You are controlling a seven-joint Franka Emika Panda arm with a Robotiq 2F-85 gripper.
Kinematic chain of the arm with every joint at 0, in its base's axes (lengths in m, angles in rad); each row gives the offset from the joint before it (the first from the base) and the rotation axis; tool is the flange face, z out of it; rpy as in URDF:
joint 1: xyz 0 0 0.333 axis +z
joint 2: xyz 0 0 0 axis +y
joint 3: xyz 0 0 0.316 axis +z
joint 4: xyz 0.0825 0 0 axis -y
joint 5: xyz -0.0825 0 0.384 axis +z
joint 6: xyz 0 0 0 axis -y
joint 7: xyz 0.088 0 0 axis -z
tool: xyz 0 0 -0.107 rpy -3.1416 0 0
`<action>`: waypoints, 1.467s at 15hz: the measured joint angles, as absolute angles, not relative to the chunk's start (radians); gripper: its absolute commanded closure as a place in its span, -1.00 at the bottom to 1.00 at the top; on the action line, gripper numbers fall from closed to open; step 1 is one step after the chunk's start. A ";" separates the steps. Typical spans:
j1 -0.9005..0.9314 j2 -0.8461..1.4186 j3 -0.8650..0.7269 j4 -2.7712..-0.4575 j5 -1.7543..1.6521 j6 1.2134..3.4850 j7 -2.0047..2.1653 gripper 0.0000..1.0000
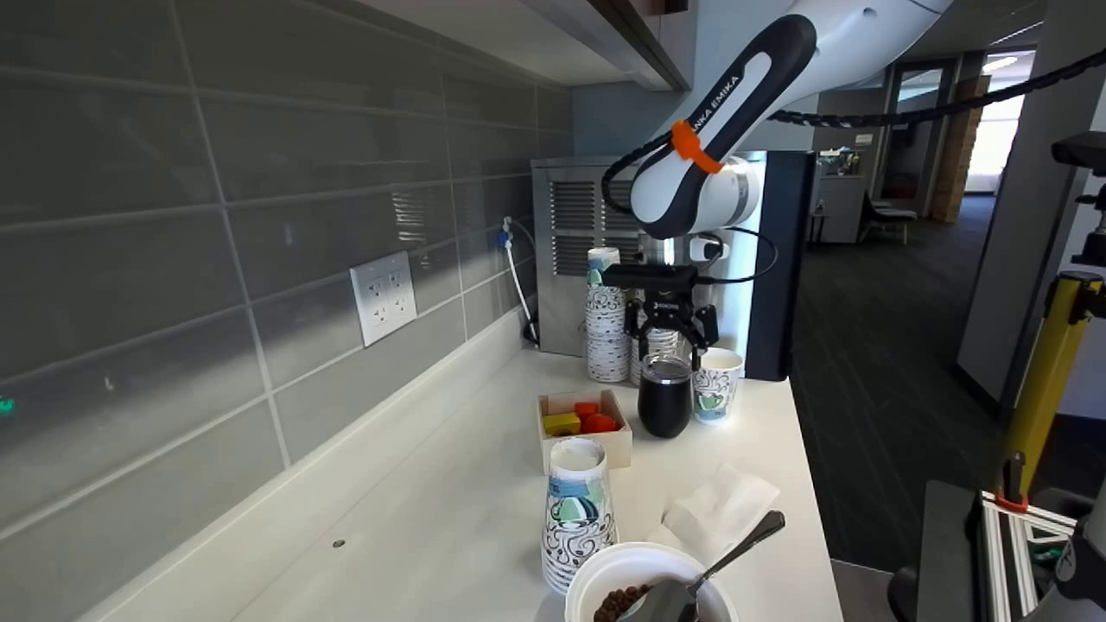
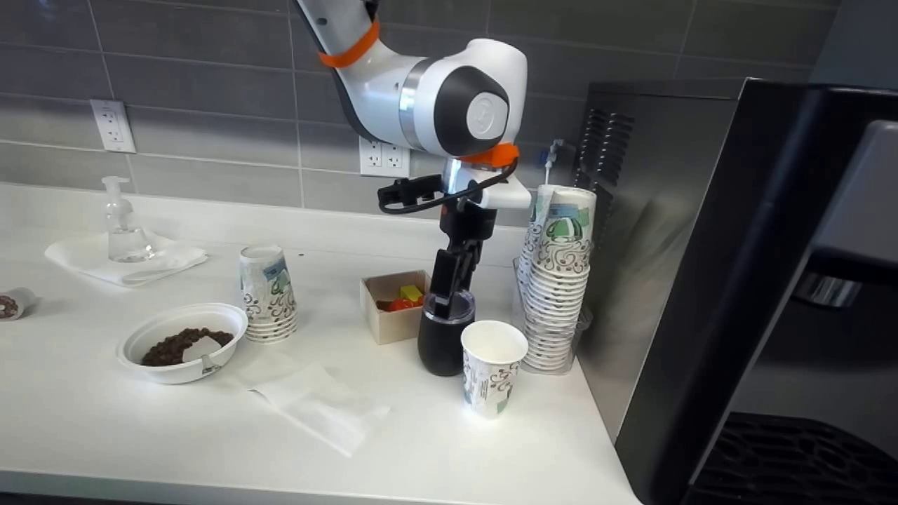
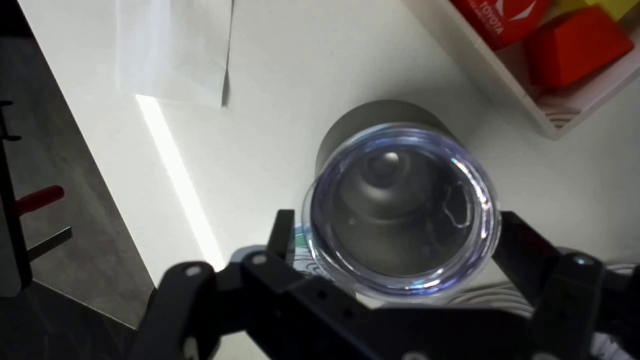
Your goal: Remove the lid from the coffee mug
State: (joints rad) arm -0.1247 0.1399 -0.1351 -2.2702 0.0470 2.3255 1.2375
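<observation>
Black mug [image 1: 665, 408], one, bears one clear lid [image 3: 402, 212] between two spread fingers [image 3: 281, 232].

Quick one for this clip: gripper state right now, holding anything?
Gripper: open, straddling the clear lid on the black mug; the wrist view shows a gap at one side, so nothing held.

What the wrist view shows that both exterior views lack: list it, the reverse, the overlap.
Only the wrist view: the inside of the small black mug through its round clear lid; white lettering on a glossy red block.
Only the exterior views: a round white bowl of brown pellets; a white wall outlet.
Shared: that lid, the black two-fingered gripper, a pale wooden box.
</observation>
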 measured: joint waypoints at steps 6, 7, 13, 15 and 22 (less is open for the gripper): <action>-0.114 0.146 -0.134 -2.271 0.049 2.325 1.238 -1.00; -0.113 0.147 -0.134 -2.271 0.049 2.325 1.238 -1.00; -0.111 0.150 -0.134 -2.272 0.050 2.326 1.238 -1.00; -0.110 0.148 -0.134 -2.275 0.050 2.329 1.250 -1.00; -0.110 0.112 -0.134 -2.326 0.058 2.404 1.299 -1.00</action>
State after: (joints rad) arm -0.1104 0.1116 -0.1338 -2.3258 0.0584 2.4040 1.2993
